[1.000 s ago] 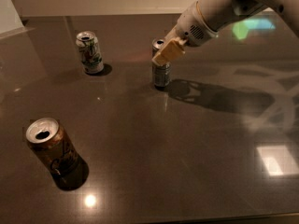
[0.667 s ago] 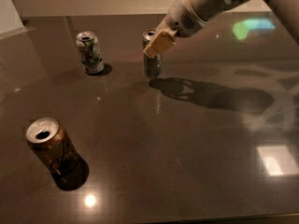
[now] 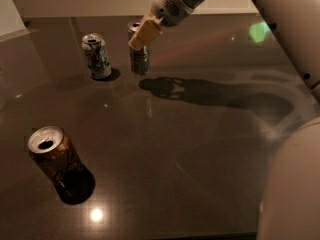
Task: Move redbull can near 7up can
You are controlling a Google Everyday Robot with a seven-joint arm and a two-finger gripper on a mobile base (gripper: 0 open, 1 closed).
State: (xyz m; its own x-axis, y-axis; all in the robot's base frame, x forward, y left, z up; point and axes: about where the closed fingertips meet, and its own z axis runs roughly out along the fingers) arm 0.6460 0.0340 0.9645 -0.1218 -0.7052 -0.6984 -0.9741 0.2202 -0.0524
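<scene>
The redbull can point(image 3: 139, 59) is slim and silver-grey with dark bands. It hangs upright just above the back of the dark table point(image 3: 190, 149). My gripper point(image 3: 140, 34) is shut on its upper part, with a tan finger point(image 3: 144, 33) across the front. The 7up can point(image 3: 96, 55), white with green markings, stands upright just left of it, a small gap between them.
A wider brown can point(image 3: 55, 160) with an open silver top stands at the front left. My arm point(image 3: 280, 29) reaches in from the upper right and its bulk fills the right edge. The arm's shadow lies on the table right of the redbull can.
My gripper has carried the redbull can leftward across the table, from well right of the 7up can to close beside it.
</scene>
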